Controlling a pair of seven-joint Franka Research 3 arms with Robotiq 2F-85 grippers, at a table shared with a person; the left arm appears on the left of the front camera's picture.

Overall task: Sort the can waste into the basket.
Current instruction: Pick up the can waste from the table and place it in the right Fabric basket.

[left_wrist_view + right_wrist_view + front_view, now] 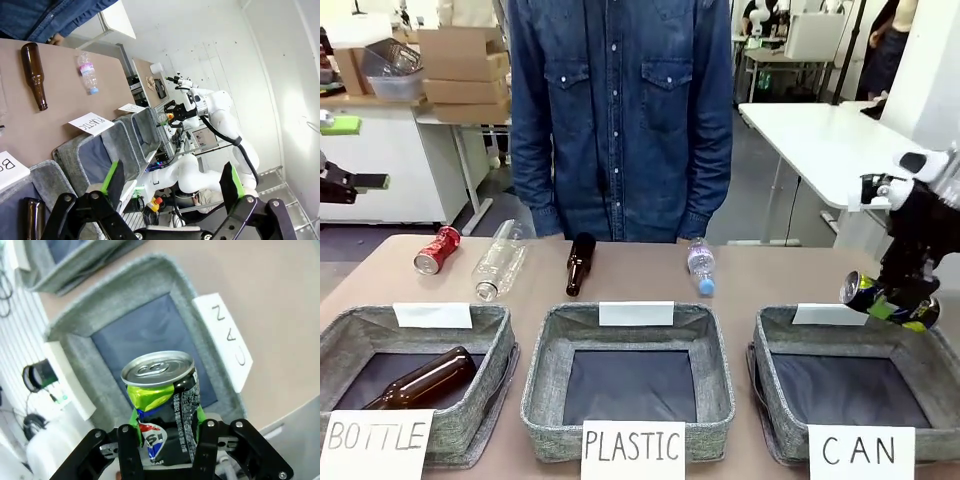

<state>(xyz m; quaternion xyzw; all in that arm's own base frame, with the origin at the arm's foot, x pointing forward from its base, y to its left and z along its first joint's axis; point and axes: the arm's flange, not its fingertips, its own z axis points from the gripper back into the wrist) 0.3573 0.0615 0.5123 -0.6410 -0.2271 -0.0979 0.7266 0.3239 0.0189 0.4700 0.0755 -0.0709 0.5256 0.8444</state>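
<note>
The right claw hangs in the air over the far right corner of the grey CAN basket, pinching a dented black and green can around its middle. The can lies tilted, its silver end toward the middle of the table. In the right wrist view, the can sits between the two black fingers, with the basket's dark floor and its white "CAN" card below it.

The left claw is held up off the table at the left edge, its green-padded fingers spread wide with nothing between them.

A red can lies on its side at the far left of the table, near the person in a denim shirt standing at the far side. Beside the red can lie a clear plastic bottle, a brown glass bottle and a small water bottle.

The basket marked PLASTIC stands in the middle. The basket marked BOTTLE, at the left, holds one brown bottle.
</note>
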